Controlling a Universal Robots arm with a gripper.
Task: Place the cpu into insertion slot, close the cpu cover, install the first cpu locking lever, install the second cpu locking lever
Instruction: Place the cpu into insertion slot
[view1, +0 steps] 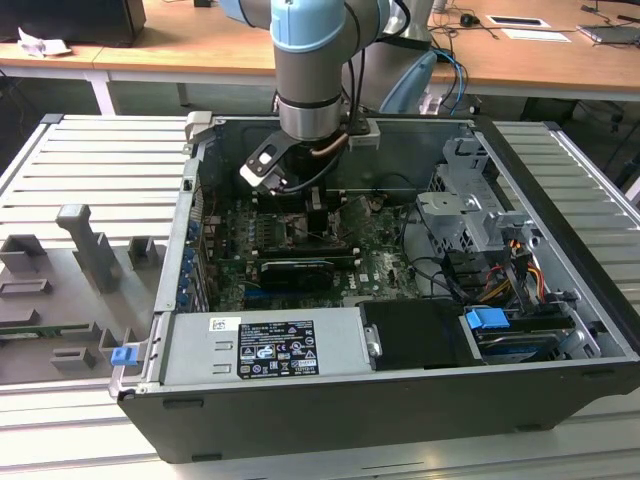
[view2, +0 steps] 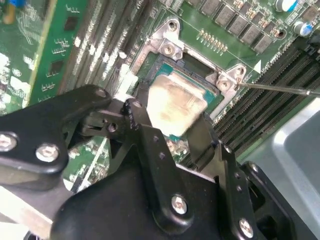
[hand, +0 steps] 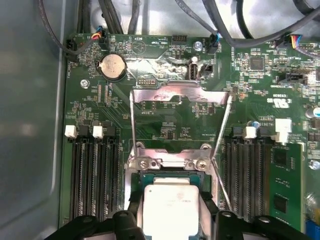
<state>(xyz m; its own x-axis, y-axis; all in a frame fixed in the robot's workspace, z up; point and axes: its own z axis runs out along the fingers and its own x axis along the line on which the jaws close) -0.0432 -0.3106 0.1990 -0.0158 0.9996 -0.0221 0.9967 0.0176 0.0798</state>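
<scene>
In the exterior view the grey and pale-blue robot arm (view1: 310, 90) reaches into an open black computer case (view1: 400, 400) lying on a ribbed grey metal table (view1: 90, 160), with wooden desks (view1: 540, 60) behind. In the second wrist view the black gripper (view2: 168, 120) pinches the small square silver-grey cpu (view2: 175, 102) by two opposite edges, held level, I judge, to drop squarely. It is over the dark metal-rimmed insertion slot (view2: 197, 62) of the green motherboard (view2: 30, 60) — whether seated I cannot tell. In the first wrist view the thin silver frame of the cpu cover (hand: 180, 92) stands open on its hinge, leaving the socket free
</scene>
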